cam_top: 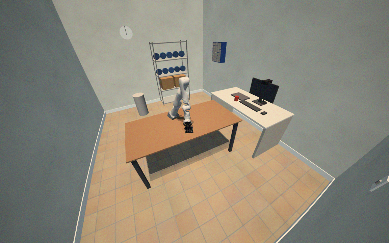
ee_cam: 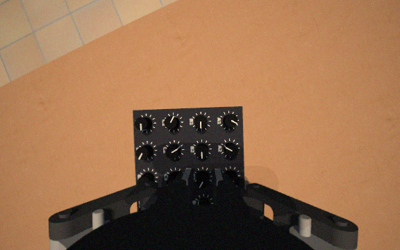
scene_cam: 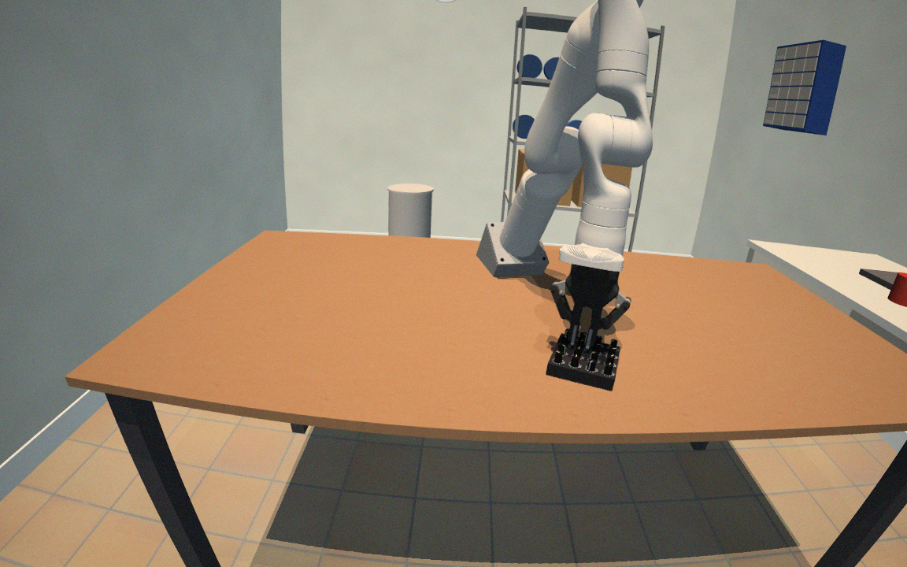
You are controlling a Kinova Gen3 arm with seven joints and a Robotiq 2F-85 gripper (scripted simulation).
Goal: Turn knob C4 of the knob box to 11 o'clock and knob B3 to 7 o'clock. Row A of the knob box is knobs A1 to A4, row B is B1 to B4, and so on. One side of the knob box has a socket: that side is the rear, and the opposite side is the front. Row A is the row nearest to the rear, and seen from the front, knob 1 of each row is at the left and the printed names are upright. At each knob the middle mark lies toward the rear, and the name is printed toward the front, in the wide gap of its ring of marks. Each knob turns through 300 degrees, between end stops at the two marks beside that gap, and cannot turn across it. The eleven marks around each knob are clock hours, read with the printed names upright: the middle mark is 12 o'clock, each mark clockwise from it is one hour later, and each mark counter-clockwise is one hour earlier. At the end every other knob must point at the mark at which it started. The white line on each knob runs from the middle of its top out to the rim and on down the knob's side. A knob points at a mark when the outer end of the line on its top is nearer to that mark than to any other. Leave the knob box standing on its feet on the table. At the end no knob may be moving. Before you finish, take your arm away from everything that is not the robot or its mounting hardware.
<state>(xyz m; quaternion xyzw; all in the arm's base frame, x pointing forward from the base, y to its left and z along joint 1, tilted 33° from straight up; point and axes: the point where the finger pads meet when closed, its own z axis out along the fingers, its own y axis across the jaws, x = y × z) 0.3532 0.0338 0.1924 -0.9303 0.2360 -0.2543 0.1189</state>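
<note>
Knob box (cam_top: 189,132) (scene_cam: 579,372) (ee_cam: 187,136) is standing on the table (cam_top: 156,133) (scene_cam: 372,338) (ee_cam: 325,87) under the gripper (cam_top: 188,127) (scene_cam: 581,344) (ee_cam: 203,178), whose fingers are standing narrowly apart, straddling knob B3 (ee_cam: 203,178) without visibly clamping it. B3's white line is pointing near 4 o'clock. Knob C4 is hiding behind the gripper. Farther out, the red mug (cam_top: 236,98) (scene_cam: 905,290) is sitting on the white desk (cam_top: 268,120) (scene_cam: 809,264).

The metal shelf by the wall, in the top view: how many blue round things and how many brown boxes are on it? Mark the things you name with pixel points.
Blue round things (cam_top: 169,54) (scene_cam: 529,66): 10
Brown boxes (cam_top: 166,83) (scene_cam: 617,177): 2
Total: 12
</note>
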